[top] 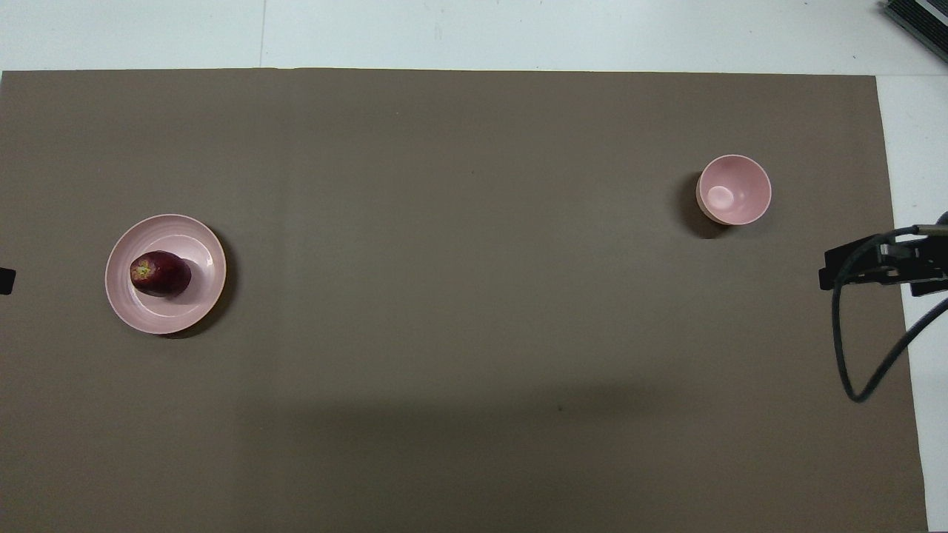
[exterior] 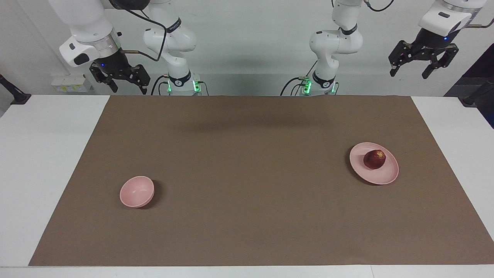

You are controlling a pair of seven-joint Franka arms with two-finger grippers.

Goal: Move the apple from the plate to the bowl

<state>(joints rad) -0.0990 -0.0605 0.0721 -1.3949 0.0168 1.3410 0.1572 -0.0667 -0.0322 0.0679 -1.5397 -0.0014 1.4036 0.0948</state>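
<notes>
The apple [exterior: 374,159] lies on the plate [exterior: 383,178] near the mat's [exterior: 247,127] left-arm end, and the bowl [exterior: 136,191] sits empty near its right-arm end. The left gripper [exterior: 423,65] and right gripper [exterior: 119,79] hang open and empty, raised above the table's left and right ends, so the transfer looks unstarted.

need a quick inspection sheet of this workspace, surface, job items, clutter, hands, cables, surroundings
surface: brown mat on a white table.
job's things: apple lies on the plate, toward the left arm's end; bowl stands upright, nothing in it, toward the right arm's end, farther from the robots than the plate.
clutter: only a black object at the table's far corner, toward the right arm's end.
hands: left hand open, raised near the middle of the mat's edge at its own end; right hand open, raised near the table's edge at its end; neither holds anything.
cables: black cable loops from the right arm; more at the arm bases.
surroundings: white wall, wall socket box.
</notes>
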